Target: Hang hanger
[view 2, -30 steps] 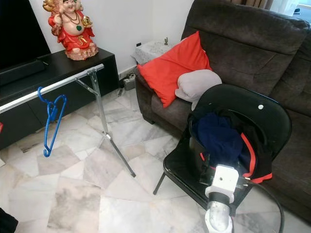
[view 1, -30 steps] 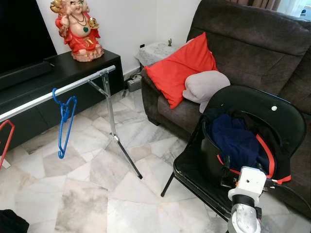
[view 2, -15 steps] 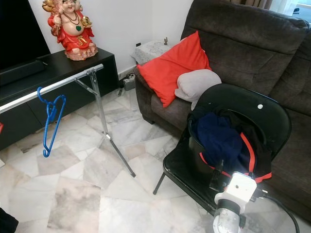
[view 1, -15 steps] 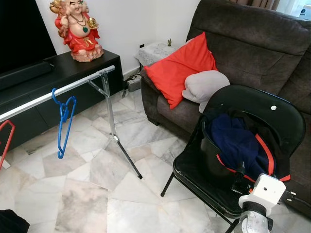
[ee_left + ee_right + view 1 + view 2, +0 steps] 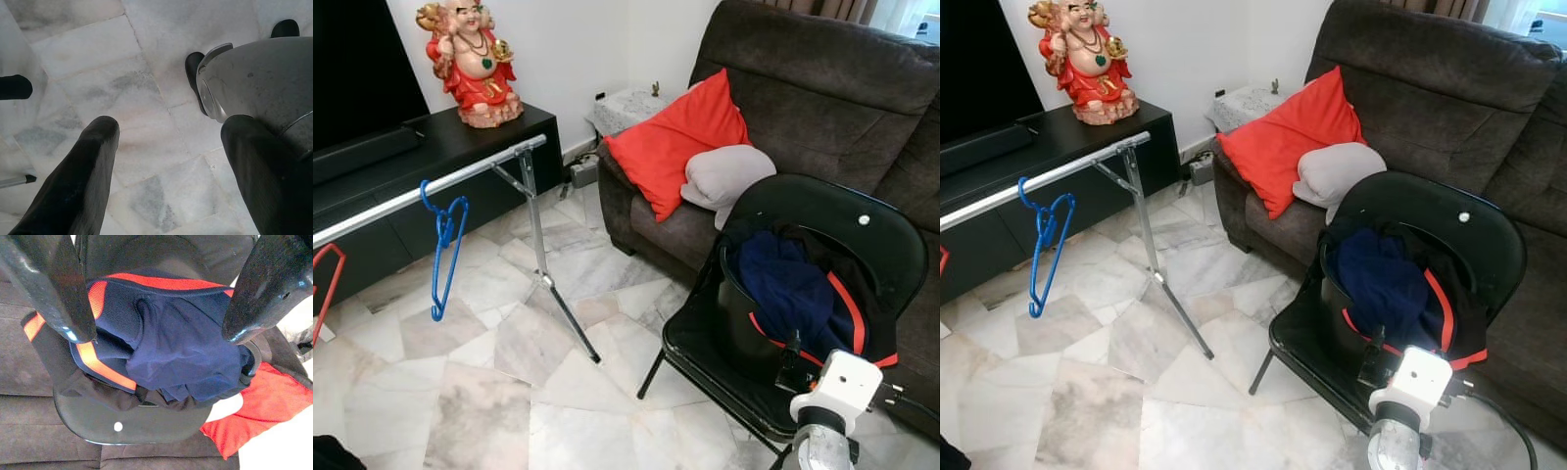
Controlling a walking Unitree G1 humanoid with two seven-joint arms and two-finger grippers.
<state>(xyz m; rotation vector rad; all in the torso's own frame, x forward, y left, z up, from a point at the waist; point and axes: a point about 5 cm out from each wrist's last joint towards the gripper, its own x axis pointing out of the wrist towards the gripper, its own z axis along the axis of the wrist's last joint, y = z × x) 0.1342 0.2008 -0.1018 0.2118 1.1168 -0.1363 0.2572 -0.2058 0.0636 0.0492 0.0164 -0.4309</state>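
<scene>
A blue hanger (image 5: 440,245) hangs on the silver rail (image 5: 431,186) of a clothes rack at the left. The edge of a red hanger (image 5: 323,284) hangs further left on the same rail. On a black chair (image 5: 862,211) stands a black basket (image 5: 734,294), holding navy clothes (image 5: 186,352) with orange trim. My right gripper (image 5: 159,333) is open just in front of the basket, its fingers pointing at the clothes with nothing between them. My left gripper (image 5: 171,129) hangs open over the marble floor.
The rack's slanted leg (image 5: 563,313) reaches out over the floor between the rail and the chair. A dark sofa (image 5: 822,88) with a red cushion (image 5: 680,132) and a grey cushion (image 5: 729,171) stands behind the chair. A black TV cabinet (image 5: 460,137) carries a red statue (image 5: 475,59).
My right wrist has shifted right, away from the basket's front. The hangers and the clothes stay as they were.
</scene>
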